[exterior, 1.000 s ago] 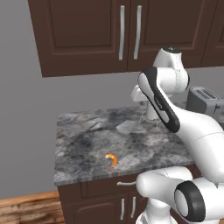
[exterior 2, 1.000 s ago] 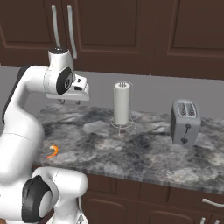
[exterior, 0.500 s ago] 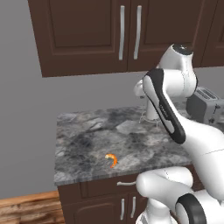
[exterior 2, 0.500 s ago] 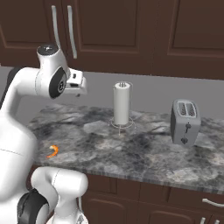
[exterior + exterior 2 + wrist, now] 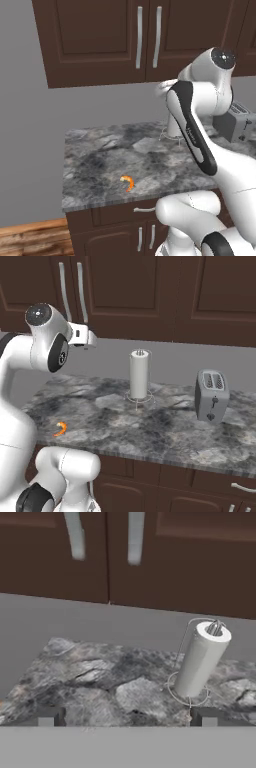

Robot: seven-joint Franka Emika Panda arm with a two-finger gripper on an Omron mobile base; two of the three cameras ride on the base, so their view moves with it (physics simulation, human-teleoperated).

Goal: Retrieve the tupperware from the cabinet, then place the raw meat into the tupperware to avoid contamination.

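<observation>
One shrimp (image 5: 128,183), small, orange, curled, on counter (image 5: 95,165) | one paper roll (image 5: 139,375) | one toaster (image 5: 212,395) | several cabinet (image 5: 100,40) handles | gripper (image 5: 125,716) wide open, empty

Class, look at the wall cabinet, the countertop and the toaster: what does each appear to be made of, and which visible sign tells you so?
Cabinet: seemingly dark brown wood, matt, with panelled doors and silvery bar handles.
Countertop: probably polished stone such as granite, given its mottled grey veining.
Toaster: likely brushed metal, from its even silver-grey casing.
</observation>
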